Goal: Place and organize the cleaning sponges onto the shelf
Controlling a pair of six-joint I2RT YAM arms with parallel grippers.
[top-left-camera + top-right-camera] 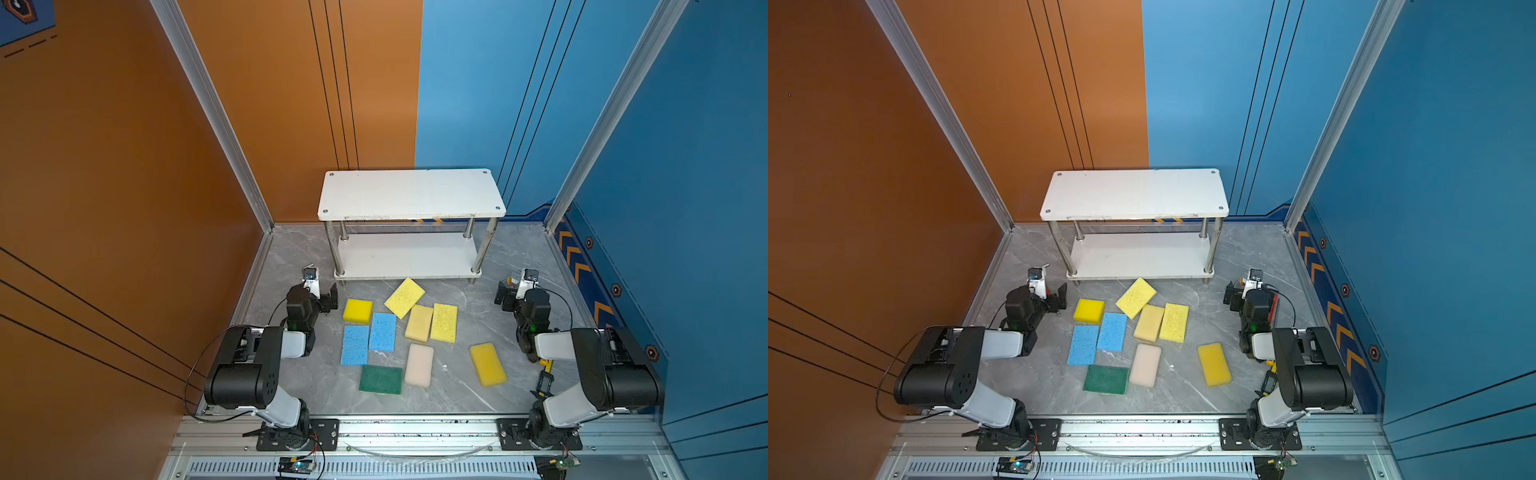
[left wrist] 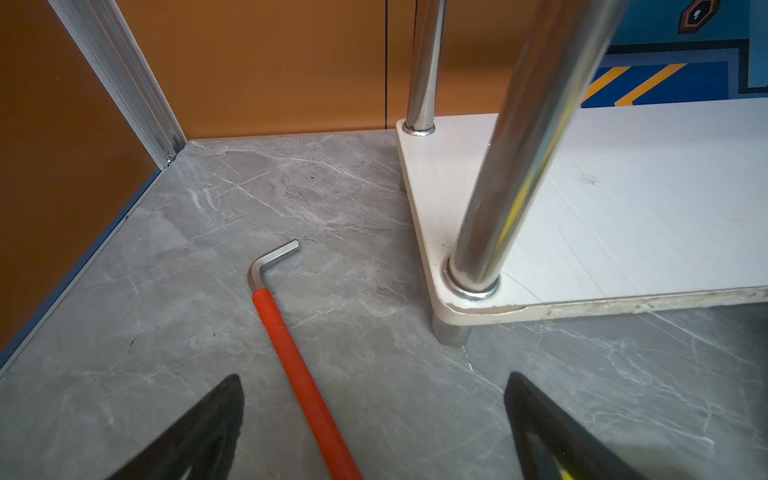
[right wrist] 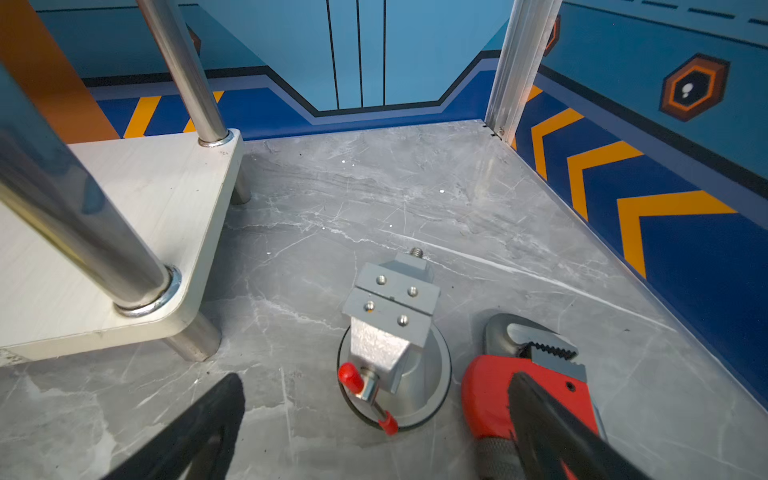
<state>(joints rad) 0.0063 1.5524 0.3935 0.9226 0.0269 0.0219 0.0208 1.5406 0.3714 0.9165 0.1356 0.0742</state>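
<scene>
Top views: white two-tier chrome-post shelf; nine flat coloured sponges lie just before it.
Left wrist: left gripper, fingers released wide — red-handled steel hex key beside shelf.
Right wrist: right gripper, fingers released wide — red pipe wrench beside shelf.

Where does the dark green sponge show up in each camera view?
In a top view: the dark green sponge lies at the pile's near edge, just left of the cream-pink sponge.
In a top view: same spot, beside the same neighbour.
Left wrist: not in it.
Right wrist: not in it.
Shared landmark: the shelf; its lower board shows in both wrist views.
</scene>
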